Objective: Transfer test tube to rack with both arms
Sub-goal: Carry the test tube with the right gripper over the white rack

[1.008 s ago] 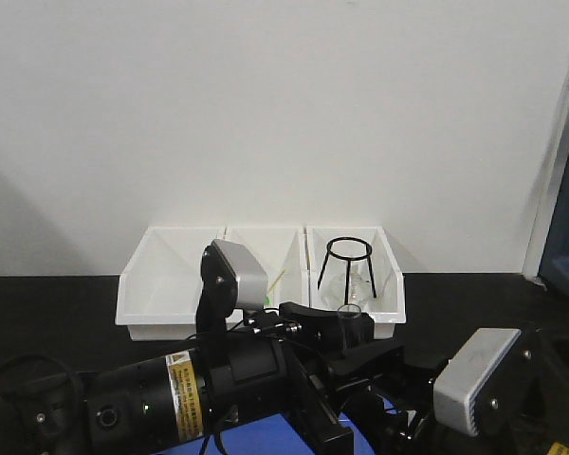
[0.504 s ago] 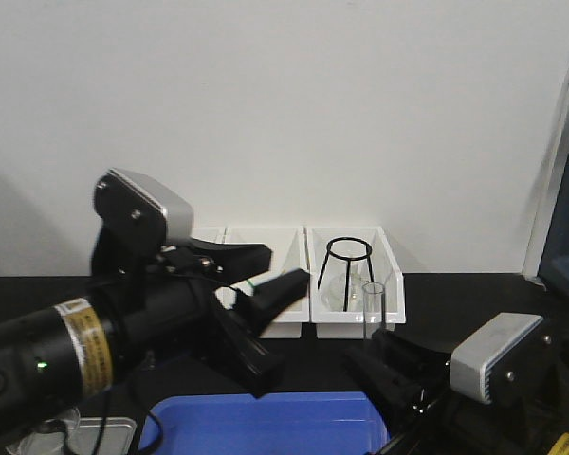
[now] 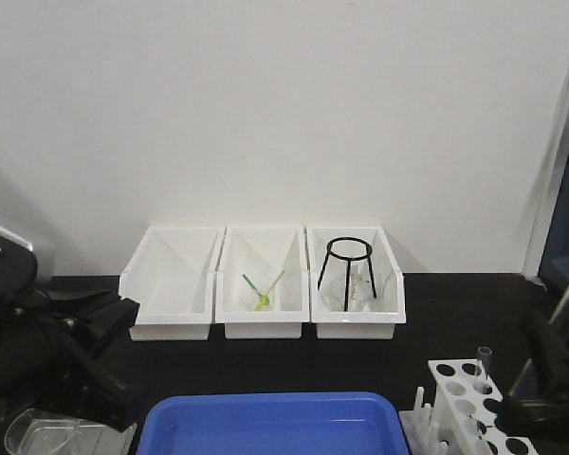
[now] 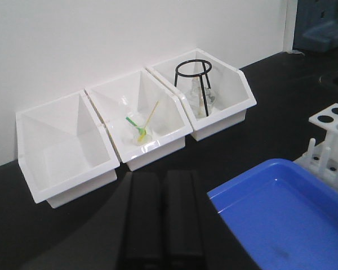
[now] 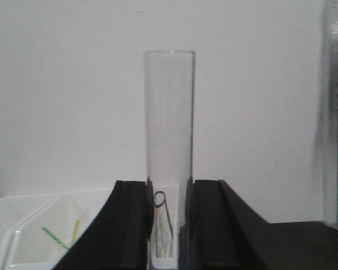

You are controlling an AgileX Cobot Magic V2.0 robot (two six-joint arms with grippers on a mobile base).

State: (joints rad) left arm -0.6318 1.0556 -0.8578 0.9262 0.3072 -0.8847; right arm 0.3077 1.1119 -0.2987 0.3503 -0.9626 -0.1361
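Near right, just right of the rack (image 3: 460, 391), the tube (image 5: 169, 124) leaned, its top to the right; not seated in the rack. Best handling, I'd judge: bring it plumb, centre over one hole, lower slowly, release only once supported. Tool: the right gripper (image 5: 169, 225) was clamped on its lower part, barely parted; the left gripper (image 4: 163, 219), near left, was closed on nothing.

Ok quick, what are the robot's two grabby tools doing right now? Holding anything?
Left tool: closed, holding nothing.
Right tool: closed on the test tube.
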